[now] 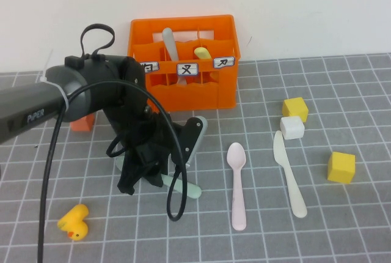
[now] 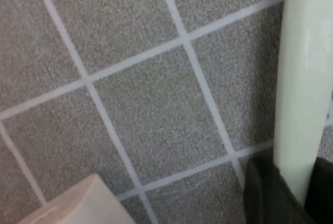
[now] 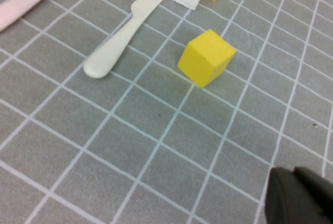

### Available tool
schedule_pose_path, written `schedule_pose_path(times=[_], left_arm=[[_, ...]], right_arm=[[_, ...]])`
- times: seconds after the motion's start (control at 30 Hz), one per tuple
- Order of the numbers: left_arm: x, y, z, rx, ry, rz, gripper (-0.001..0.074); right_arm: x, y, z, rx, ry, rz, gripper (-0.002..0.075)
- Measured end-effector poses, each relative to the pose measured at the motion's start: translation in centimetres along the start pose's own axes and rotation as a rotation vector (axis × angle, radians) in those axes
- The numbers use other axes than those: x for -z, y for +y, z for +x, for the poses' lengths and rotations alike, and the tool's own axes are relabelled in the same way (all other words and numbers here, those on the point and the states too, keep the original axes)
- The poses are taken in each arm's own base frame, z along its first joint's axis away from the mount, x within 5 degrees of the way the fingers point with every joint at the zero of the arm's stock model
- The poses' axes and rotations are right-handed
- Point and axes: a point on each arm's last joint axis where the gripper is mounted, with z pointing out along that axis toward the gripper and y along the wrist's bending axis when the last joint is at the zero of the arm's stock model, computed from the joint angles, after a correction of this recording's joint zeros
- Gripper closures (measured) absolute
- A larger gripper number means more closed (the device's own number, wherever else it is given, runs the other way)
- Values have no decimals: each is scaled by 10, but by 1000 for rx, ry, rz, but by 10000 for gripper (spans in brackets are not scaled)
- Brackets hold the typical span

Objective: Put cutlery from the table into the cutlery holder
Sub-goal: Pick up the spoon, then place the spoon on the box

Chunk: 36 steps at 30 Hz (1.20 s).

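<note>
The orange cutlery holder (image 1: 183,67) stands at the back and holds the grey fork (image 1: 170,43) and the yellow knife (image 1: 201,52). My left gripper (image 1: 164,174) is down at the table (image 1: 256,226), shut on the handle of the mint-green spoon (image 1: 186,189). In the left wrist view the pale handle (image 2: 307,78) runs out from between the dark fingers (image 2: 260,193). The pink spoon (image 1: 237,183) and cream-white knife (image 1: 288,174) lie to the right. My right gripper (image 3: 294,174) is shut and empty raised over the table, out of the high view.
Two yellow cubes (image 1: 295,109) (image 1: 341,167) and a white cube (image 1: 292,128) sit at the right. A small orange cube (image 1: 82,122) is behind the left arm. A yellow duck (image 1: 74,221) is at the front left. A black cable loops around the left wrist.
</note>
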Motion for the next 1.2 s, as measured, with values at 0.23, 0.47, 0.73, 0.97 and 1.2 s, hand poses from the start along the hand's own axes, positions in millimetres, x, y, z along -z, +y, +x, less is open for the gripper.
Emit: schedule_pose_path(times=[0.23,0.47,0.73,0.97,1.2], left_arm=[[26,-4,-5,75,-28,-51,620],[108,-19,-17,222,-213,-252,620],[202,-6,19,772,-646,-778,620],[227,15,62,1222,-960,-1104,620],[179,41,73,1364,-999,-988,620]], right_arm=[[0,0,0,-5,-2,-2,729],[0,0,0,-5,-2,-2,729],[0,0,0,-6,-2,-3,729],[0,0,0,-6,-2,-3,729],[0,0,0,-6,-4,0,729]])
